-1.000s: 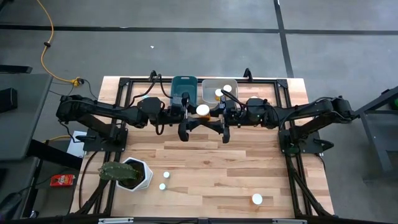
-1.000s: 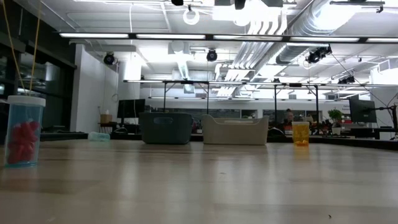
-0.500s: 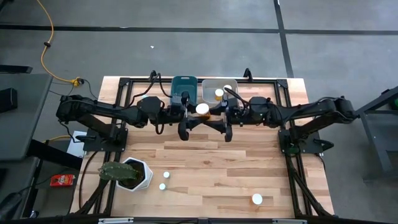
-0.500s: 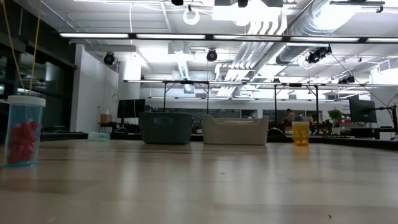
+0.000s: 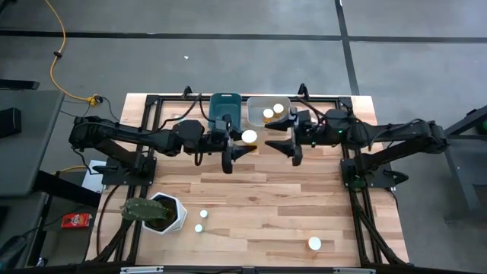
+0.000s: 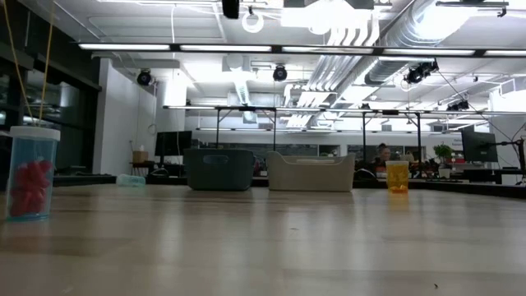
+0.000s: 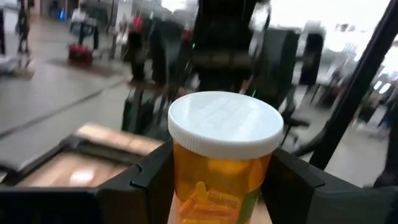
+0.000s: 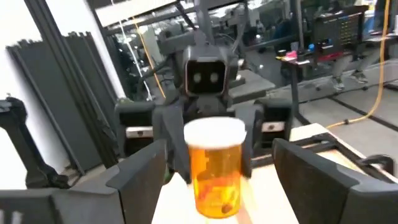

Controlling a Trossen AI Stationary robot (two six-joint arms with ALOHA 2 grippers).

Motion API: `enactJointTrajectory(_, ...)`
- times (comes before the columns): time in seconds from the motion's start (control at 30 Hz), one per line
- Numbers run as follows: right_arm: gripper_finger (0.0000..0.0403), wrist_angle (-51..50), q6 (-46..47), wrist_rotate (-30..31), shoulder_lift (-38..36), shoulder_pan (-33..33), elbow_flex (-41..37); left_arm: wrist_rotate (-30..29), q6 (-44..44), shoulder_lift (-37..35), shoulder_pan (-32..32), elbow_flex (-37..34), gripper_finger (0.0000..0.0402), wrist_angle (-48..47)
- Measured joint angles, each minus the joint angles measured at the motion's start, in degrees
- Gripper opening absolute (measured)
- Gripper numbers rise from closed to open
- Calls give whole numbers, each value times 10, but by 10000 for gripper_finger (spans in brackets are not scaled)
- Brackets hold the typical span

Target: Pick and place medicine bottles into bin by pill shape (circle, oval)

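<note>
One amber bottle (image 7: 222,163) with a white cap, oval orange pills showing through its wall, stands upright clamped in the left tool (image 5: 237,149) at upper centre of the overhead frame, above the desk (image 5: 259,205). The right tool (image 5: 293,144), fingers spread wide and empty, faces it just to the right. Two more bottles (image 5: 268,114) lie in the pale bin (image 5: 256,102).

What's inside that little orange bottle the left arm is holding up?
Through the amber wall of the bottle in the left tool you see a heap of long, capsule-like orange pills. The white cap hides the top; the tool's fingers grip the sides.
</note>
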Motion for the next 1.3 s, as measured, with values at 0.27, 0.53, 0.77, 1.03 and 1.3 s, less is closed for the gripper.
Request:
enactJointTrajectory(0.27, 282, -125, -5, -1, 10, 5, 0, -8, 39, 44, 0, 49, 186, -174)
enactJointTrajectory(0.53, 282, -169, -43, -1, 64, 6, 0, -4, 62, 115, 0, 86, 186, -238)
enactJointTrajectory(0.77, 282, -189, -57, 0, 72, 5, 0, -5, 63, 127, 0, 89, 186, -236)
enactJointTrajectory(1.03, 282, -192, -57, 0, 80, 4, 0, -5, 68, 127, 0, 89, 186, -209)
enactJointTrajectory(1.3, 271, -160, -42, 10, 88, 4, -1, -3, 77, 127, 0, 88, 186, -213)
